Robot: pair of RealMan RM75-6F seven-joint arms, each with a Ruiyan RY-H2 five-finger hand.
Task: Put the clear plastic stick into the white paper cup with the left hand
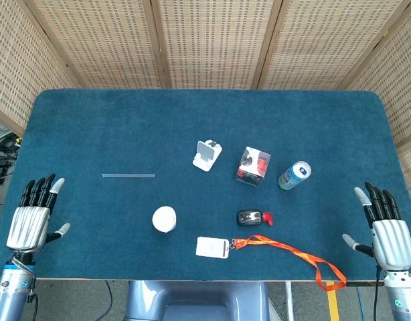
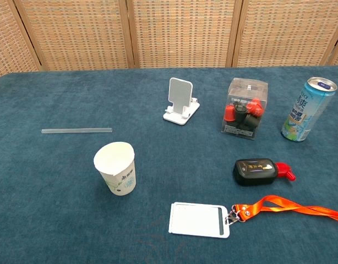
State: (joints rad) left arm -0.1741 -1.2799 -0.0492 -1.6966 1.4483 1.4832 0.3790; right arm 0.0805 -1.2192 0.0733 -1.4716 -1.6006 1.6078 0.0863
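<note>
Head view. The clear plastic stick (image 1: 128, 176) lies flat on the blue table (image 1: 92, 120), in the left half, parallel to the near edge. The white paper cup (image 1: 164, 219) stands upright between the stick and the near edge, apart from it, slightly toward the table's centre. The left hand (image 1: 33, 221) rests at the near-left corner, released: fingers extended and spread, holding nothing, well apart from the stick. The right hand (image 1: 387, 231) rests at the near-right corner in the same released state, touching no object. A phone stand (image 1: 207, 155), a clear box (image 1: 253, 166), a drink can (image 1: 294, 175), a small black bottle with a red cap and a badge holder (image 1: 213, 247) with an orange lanyard (image 1: 306, 257) occupy the centre and right half.

Chest view. Neither hand is visible. The stick (image 2: 76, 130) appears thin, straight and even along its length; the cup (image 2: 115, 168) stands open-mouthed, nearer the near edge.

Handling judgement. The stick is likely light, rigid and smooth, so it may slip or roll. Because it lies flush on the cloth, a pinch at mid-length is advisable. The cup is probably light and may tip if struck.
</note>
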